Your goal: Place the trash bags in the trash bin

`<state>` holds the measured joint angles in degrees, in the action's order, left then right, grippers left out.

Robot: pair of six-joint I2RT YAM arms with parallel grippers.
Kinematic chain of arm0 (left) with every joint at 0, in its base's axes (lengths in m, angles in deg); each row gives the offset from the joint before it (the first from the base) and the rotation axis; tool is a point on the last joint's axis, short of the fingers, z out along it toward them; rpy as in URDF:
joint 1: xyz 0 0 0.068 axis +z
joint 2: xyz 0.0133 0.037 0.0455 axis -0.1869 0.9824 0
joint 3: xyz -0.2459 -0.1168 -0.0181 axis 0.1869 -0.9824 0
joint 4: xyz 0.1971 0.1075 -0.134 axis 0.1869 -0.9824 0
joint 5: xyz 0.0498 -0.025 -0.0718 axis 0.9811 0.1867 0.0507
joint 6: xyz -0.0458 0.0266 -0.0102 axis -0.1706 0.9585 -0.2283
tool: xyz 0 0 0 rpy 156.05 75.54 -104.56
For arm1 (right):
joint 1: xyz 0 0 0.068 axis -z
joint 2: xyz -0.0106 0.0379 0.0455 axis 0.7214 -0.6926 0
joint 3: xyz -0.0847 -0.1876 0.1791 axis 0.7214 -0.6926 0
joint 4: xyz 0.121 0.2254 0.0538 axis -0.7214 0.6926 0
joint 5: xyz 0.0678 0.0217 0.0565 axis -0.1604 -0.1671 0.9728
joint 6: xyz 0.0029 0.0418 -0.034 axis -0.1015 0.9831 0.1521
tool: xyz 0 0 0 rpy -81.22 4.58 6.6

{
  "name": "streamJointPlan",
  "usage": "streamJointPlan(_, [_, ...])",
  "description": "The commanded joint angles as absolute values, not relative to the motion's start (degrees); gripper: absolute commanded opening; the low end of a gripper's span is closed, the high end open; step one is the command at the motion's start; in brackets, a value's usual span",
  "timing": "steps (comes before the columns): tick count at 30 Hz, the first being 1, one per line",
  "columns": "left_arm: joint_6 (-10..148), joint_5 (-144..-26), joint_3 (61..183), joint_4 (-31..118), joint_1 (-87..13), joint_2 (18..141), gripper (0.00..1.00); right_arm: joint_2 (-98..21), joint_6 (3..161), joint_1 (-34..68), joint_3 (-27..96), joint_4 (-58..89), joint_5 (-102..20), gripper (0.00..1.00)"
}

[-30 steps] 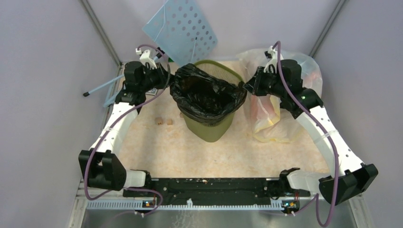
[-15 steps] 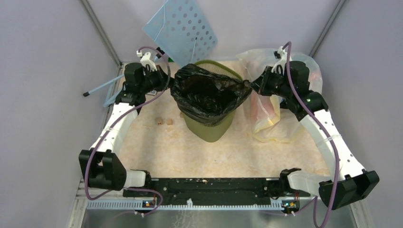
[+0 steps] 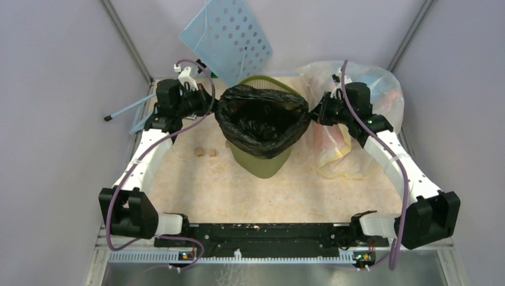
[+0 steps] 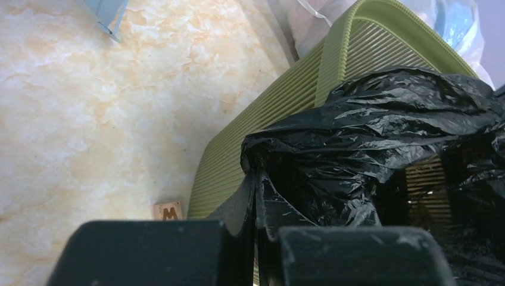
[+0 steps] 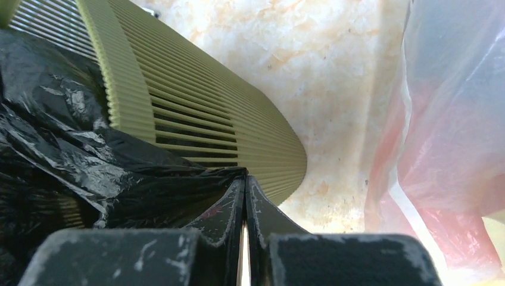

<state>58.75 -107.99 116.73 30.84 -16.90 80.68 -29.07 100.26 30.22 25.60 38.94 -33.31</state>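
The olive-green trash bin (image 3: 262,161) stands mid-table, tilted a little. The glossy black trash bag (image 3: 262,119) sits in its mouth, spread open, its edge draped over the front rim; the far rim (image 3: 271,80) shows bare. My left gripper (image 3: 213,102) is shut on the bag's left edge (image 4: 309,173). My right gripper (image 3: 311,111) is shut on the bag's right edge (image 5: 89,173). The bin's ribbed wall shows in the left wrist view (image 4: 268,119) and the right wrist view (image 5: 196,113).
A clear bag of colourful rubbish (image 3: 357,125) lies right of the bin, close behind my right arm. A pale blue perforated board (image 3: 229,36) leans at the back wall. Two small wooden letter tiles (image 3: 204,152) lie left of the bin, one marked M (image 4: 167,210).
My right gripper pulled the bag's right edge outward, then came back in and down toward the rim. The bag's mouth is spread wider and rounder. The left gripper barely moved.
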Motion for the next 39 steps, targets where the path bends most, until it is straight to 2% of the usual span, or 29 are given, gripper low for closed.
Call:
streamJointPlan(1, [59.5, -111.9, 116.7, 32.9, -16.7, 81.8, 0.00, -30.1, 98.9, 30.5, 25.1, 33.7, -31.2, 0.03])
streamJointPlan(7, [59.2, -113.4, 117.0, 33.9, -16.6, 83.0, 0.01, -28.4, 95.4, 30.5, 26.3, 32.7, -35.0, 0.13])
streamJointPlan(10, [58.8, -114.6, 117.1, 35.3, -16.6, 83.6, 0.02, -26.2, 92.7, 30.5, 27.2, 31.9, -38.5, 0.30])
streamJointPlan(11, [58.7, -115.3, 117.3, 35.6, -16.6, 83.9, 0.02, -25.5, 92.1, 30.5, 27.7, 31.8, -40.1, 0.39])
streamJointPlan(14, [58.6, -117.3, 117.7, 36.8, -16.6, 85.0, 0.03, -25.6, 90.1, 30.5, 30.2, 31.5, -43.3, 0.53])
streamJointPlan(19, [57.0, -121.8, 117.8, 40.2, -16.6, 87.4, 0.05, -27.4, 83.9, 30.5, 38.8, 32.6, -41.7, 0.56])
streamJointPlan(25, [55.0, -126.5, 118.0, 46.4, -16.7, 90.5, 0.05, -33.3, 74.7, 29.5, 49.2, 36.9, -18.7, 0.57])
streamJointPlan(31, [53.7, -130.0, 121.3, 46.7, -16.7, 93.5, 0.06, -40.7, 61.4, 21.5, 58.6, 48.2, -18.5, 0.56])
streamJointPlan(35, [53.7, -130.1, 121.6, 46.5, -16.7, 93.9, 0.07, -45.7, 60.2, 20.3, 64.3, 53.9, -19.5, 0.49])
streamJointPlan(39, [53.6, -130.3, 121.7, 46.2, -16.7, 94.5, 0.07, -49.0, 58.8, 20.2, 67.2, 58.2, -19.1, 0.48])
